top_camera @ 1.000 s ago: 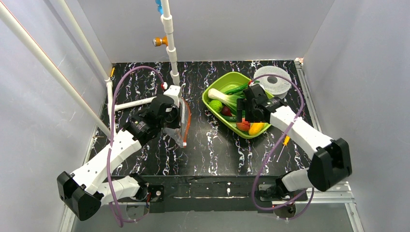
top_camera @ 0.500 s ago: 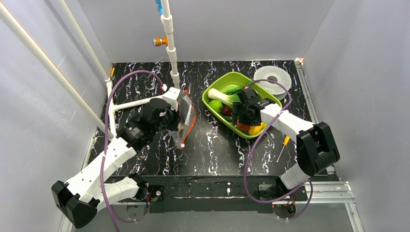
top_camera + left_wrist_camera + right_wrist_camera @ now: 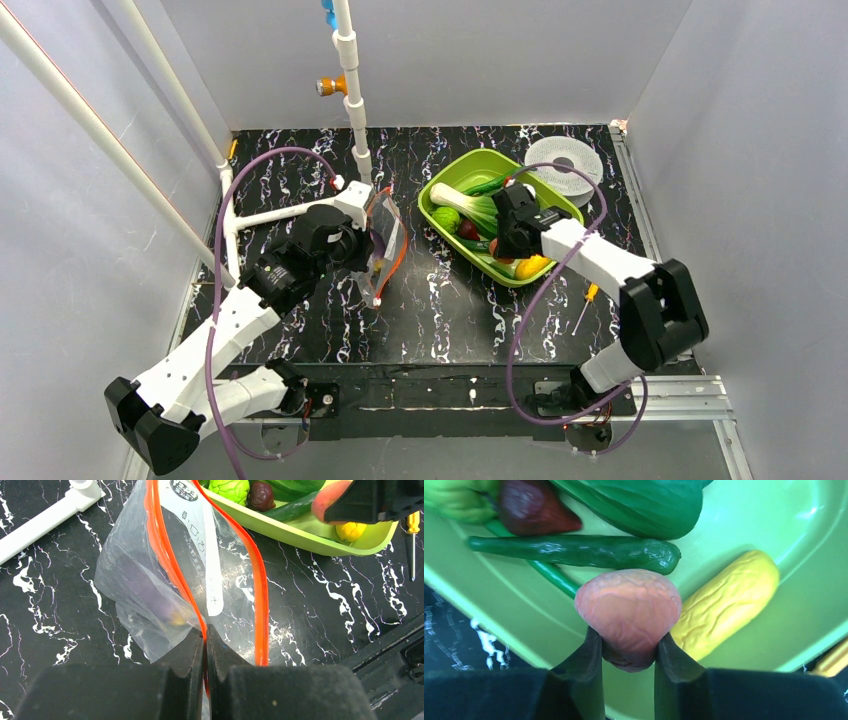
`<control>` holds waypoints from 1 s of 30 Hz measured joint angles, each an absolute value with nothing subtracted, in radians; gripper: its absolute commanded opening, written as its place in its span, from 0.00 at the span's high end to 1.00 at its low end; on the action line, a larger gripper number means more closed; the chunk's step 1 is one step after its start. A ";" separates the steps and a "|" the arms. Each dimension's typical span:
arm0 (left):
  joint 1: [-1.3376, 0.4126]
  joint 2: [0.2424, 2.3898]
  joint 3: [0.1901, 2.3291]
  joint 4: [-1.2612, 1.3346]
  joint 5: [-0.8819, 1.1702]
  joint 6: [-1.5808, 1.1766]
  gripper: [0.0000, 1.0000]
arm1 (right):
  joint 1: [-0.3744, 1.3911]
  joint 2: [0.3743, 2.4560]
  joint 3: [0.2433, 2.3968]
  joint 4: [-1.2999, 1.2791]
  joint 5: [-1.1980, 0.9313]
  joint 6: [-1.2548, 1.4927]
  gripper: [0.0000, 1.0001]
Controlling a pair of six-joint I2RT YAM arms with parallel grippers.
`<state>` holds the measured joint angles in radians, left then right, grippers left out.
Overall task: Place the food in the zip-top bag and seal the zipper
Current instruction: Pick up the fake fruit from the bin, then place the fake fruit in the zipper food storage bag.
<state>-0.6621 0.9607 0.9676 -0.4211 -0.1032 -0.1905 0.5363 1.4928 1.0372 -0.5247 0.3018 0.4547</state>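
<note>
My left gripper [image 3: 205,632] is shut on one side of the red-orange zipper [image 3: 167,560] of the clear zip-top bag [image 3: 135,580]. It holds the bag's mouth open toward the tray, and a purple eggplant [image 3: 150,597] shows through the plastic. My right gripper [image 3: 628,640] is shut on a pinkish red-orange fruit [image 3: 629,605] inside the lime-green tray [image 3: 744,525]. Beside that fruit lie a yellow fruit [image 3: 724,605], a long green pepper [image 3: 574,550] and a dark red piece [image 3: 531,507]. From above, the bag [image 3: 385,245] hangs left of the tray [image 3: 455,172], with my right gripper [image 3: 503,240] over the tray's near half.
A white perforated disc [image 3: 565,160] lies behind the tray at the right. An orange-handled screwdriver [image 3: 587,298] rests on the black marbled table right of the tray. A white pipe post [image 3: 352,110] and a side pipe [image 3: 270,214] stand just behind the bag.
My right gripper's jaws have closed from wide open onto the red-orange fruit in the tray. My left gripper shifted slightly with the bag, tilting its mouth toward the tray.
</note>
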 measured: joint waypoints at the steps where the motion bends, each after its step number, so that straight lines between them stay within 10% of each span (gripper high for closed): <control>1: -0.662 0.958 0.966 -0.420 -0.103 -0.191 1.00 | 0.540 1.463 1.038 -0.525 0.308 0.453 0.97; 12: -0.662 0.952 0.958 -0.418 -0.103 -0.191 1.00 | 0.777 1.178 1.036 -0.357 0.146 0.462 0.98; 30: -0.653 0.899 0.938 -0.405 -0.133 -0.195 1.00 | 0.990 1.435 1.240 -0.075 -0.037 0.577 0.87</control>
<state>-0.6527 0.8990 0.9382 -0.4049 -0.1332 -0.1950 0.9900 1.4355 1.2400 -0.0753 -0.0368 0.5774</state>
